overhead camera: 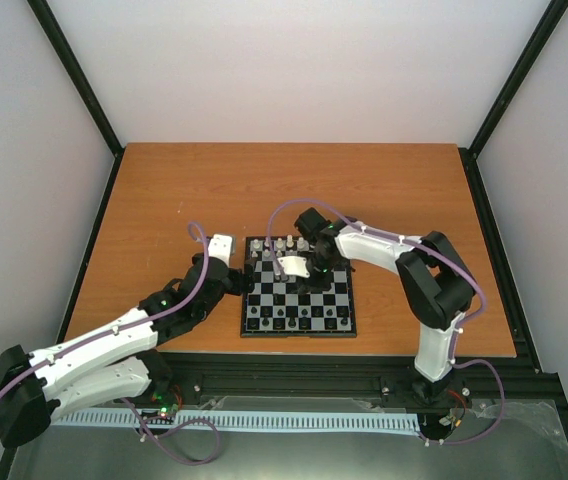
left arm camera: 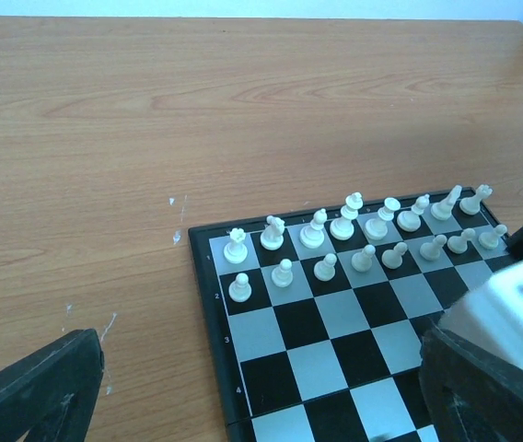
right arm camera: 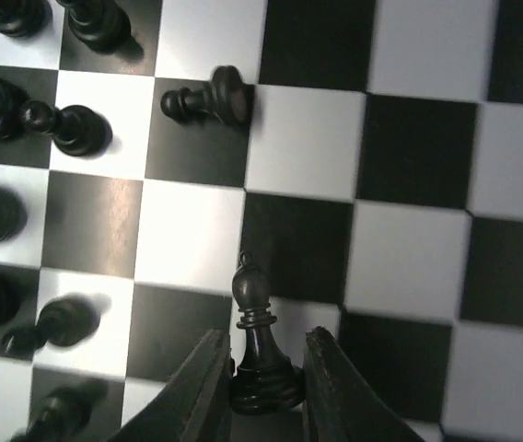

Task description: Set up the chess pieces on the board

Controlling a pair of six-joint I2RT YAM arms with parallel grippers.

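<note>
A: Two rows of white pieces (left arm camera: 354, 235) lined up along the board (left arm camera: 271, 327), at twelve o'clock in the left wrist view. And the left gripper (left arm camera: 261, 373)?
B: Spread wide, holding nothing, at the board's nine o'clock edge.
A: The right gripper (right arm camera: 263, 373)?
B: Clamped on a black bishop (right arm camera: 252, 304). Other black pieces (right arm camera: 4, 110) crowded from nine to eleven o'clock of it.
</note>
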